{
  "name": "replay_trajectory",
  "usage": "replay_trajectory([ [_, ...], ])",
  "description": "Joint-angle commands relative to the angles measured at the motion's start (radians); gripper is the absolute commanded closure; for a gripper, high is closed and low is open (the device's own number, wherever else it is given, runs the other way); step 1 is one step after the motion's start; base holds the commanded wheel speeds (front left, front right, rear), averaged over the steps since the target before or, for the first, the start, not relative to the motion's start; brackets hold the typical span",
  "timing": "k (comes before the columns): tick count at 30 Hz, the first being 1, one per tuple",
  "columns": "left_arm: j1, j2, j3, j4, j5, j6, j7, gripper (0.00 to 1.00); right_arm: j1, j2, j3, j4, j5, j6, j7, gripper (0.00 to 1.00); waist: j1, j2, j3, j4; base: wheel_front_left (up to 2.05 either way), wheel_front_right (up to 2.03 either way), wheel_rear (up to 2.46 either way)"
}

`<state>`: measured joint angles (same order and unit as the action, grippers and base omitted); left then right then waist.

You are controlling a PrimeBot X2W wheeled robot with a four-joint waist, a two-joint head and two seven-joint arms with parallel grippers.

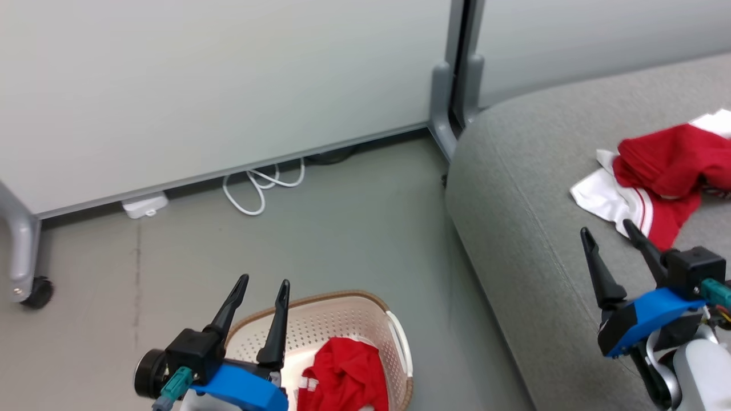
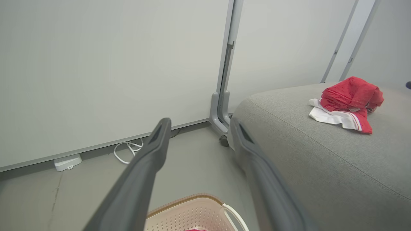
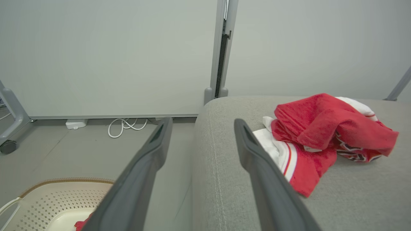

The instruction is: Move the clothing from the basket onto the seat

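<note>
One crumpled red garment sits in the perforated cream basket at six o'clock, another garment on the grey fabric seat at three o'clock; left hand and right hand spread wide, empty.

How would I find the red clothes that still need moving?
Look at the big grey sofa, then down to the floor beside it, where a cream basket stands. The crumpled red clothes lie inside it, unlike the red-and-white pile up on the sofa.
</note>
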<state>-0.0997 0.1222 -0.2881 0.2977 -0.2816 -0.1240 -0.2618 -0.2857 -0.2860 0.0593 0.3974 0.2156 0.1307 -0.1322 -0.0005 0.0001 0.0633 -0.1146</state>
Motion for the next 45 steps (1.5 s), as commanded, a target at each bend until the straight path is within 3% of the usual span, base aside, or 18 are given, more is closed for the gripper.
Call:
replay_trajectory([
  [1, 0.021, -0.005, 0.018, 0.008, 0.006, -0.004, -0.005, 0.0, 0.044, 0.012, -0.006, -0.037, -0.015, 0.0, 0.014, 0.0, 0.0005, -0.0001, -0.055, 0.054, 0.0, 0.0, 0.0],
  [10, 0.067, -0.018, 0.11, 0.041, 0.019, -0.007, -0.004, 0.0, 0.19, 0.105, -0.047, -0.195, -0.058, 0.0, 0.051, 0.0, 0.0005, -0.0001, -0.096, 0.134, 0.0, 0.0, 0.0],
  [19, 0.098, -0.017, 0.18, 0.075, 0.027, -0.006, -0.004, 0.0, 0.262, 0.181, -0.057, -0.253, -0.086, 0.0, 0.067, 0.0, 0.0005, -0.0001, -0.123, 0.179, 0.0, 0.0, 0.0],
  [45, 0.085, -0.04, 0.21, 0.09, 0.046, -0.007, -0.004, 0.0, 0.311, 0.226, -0.09, -0.273, -0.096, 0.0, 0.071, 0.0, 0.0005, -0.0001, -0.116, 0.175, 0.0, 0.0, 0.0],
])
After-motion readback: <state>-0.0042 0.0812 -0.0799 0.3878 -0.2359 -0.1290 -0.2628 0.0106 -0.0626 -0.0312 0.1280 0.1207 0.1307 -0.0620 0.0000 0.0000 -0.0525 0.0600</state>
